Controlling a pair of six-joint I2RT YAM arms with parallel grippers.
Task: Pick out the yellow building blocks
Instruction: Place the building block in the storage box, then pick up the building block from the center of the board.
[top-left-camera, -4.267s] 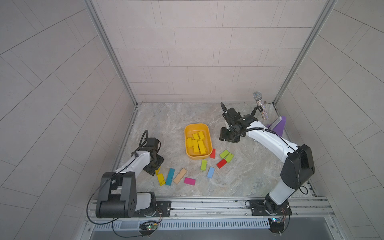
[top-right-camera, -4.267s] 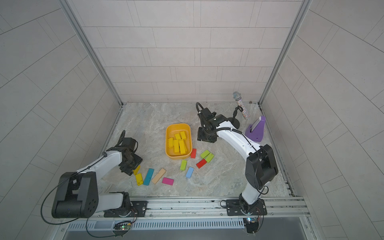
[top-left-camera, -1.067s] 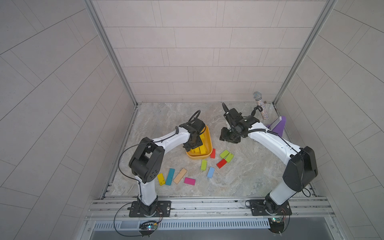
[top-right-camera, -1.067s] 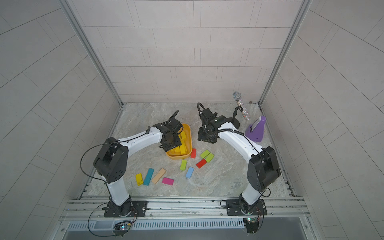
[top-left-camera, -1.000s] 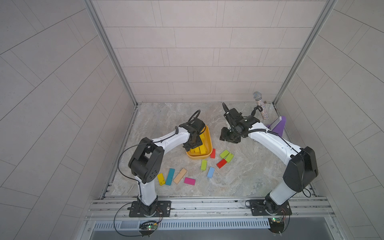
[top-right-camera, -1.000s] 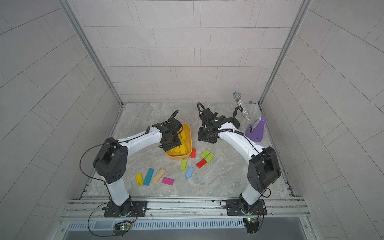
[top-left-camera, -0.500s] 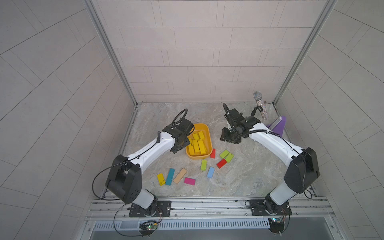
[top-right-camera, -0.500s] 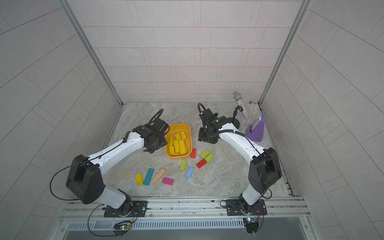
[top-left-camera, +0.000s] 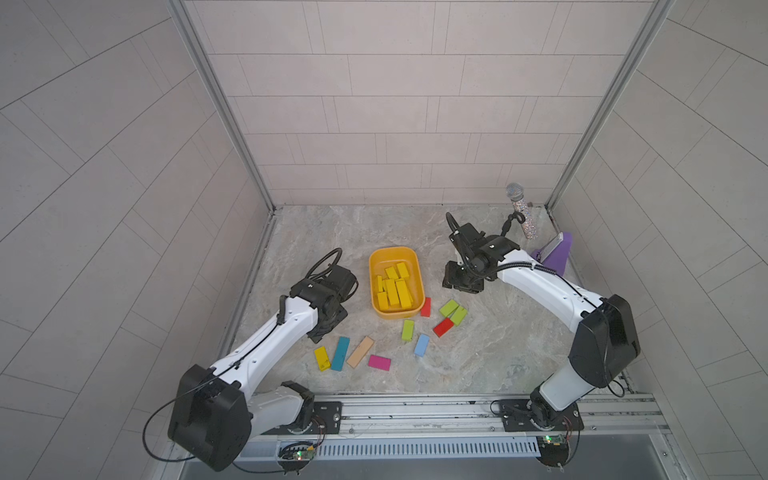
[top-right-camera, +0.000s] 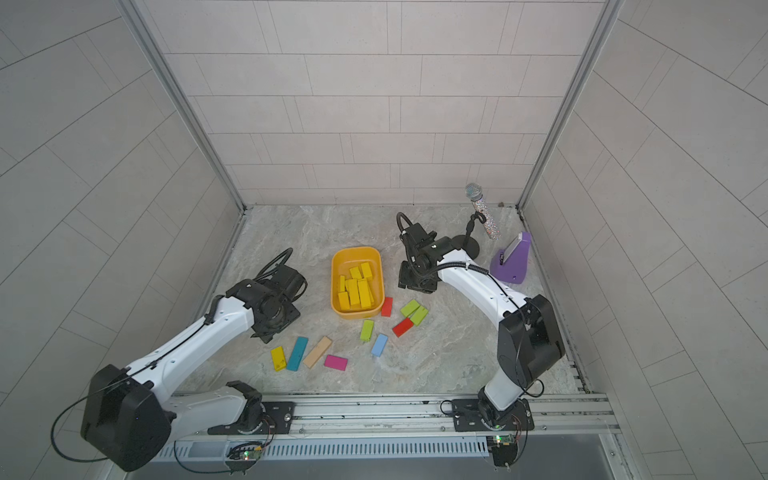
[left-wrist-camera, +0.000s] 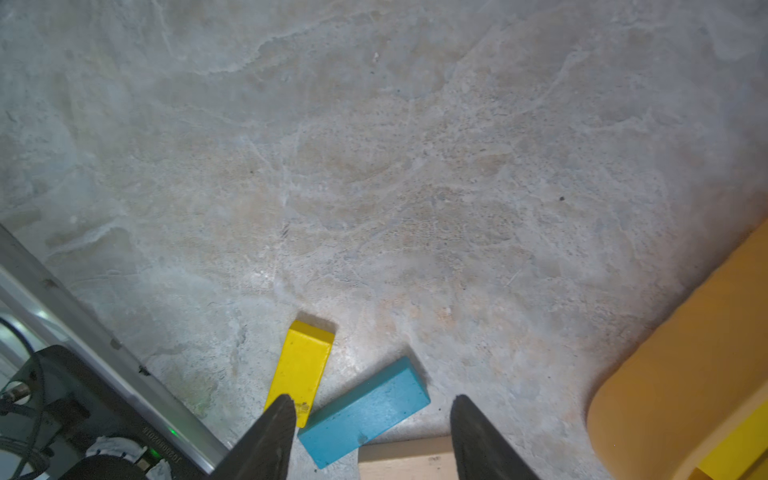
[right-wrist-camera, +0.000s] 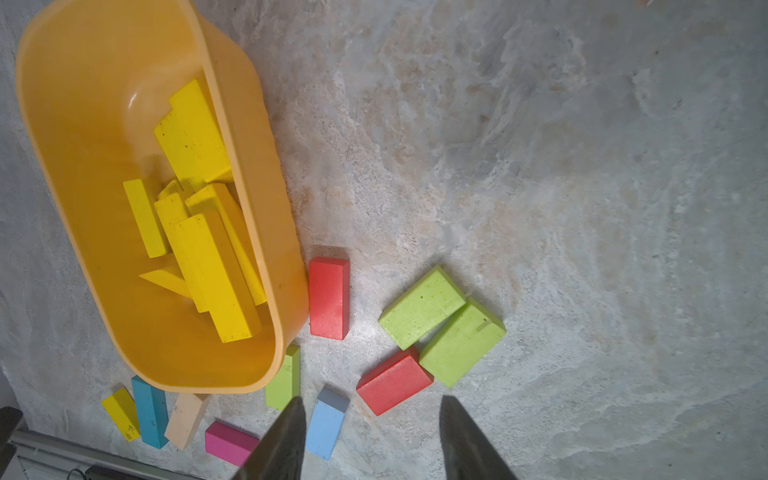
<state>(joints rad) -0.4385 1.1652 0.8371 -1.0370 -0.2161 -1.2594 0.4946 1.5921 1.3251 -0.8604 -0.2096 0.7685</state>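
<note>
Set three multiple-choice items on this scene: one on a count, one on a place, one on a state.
1. How many red blocks lie on the table?
A. one
B. two
C. four

2. Where does the one yellow block outside the tub lie?
A. beside the teal block
B. leaning on the tub's wall
C. on top of a red block

3. How do the left fingers stand?
A. shut on a yellow block
B. apart, holding nothing
C. shut on the tub's rim

Answers:
1 B: both top views show one red block by the tub and one farther out.
2 A: both top views show it flat on the table next to the teal block.
3 B: the left wrist view shows a clear gap between them.
</note>
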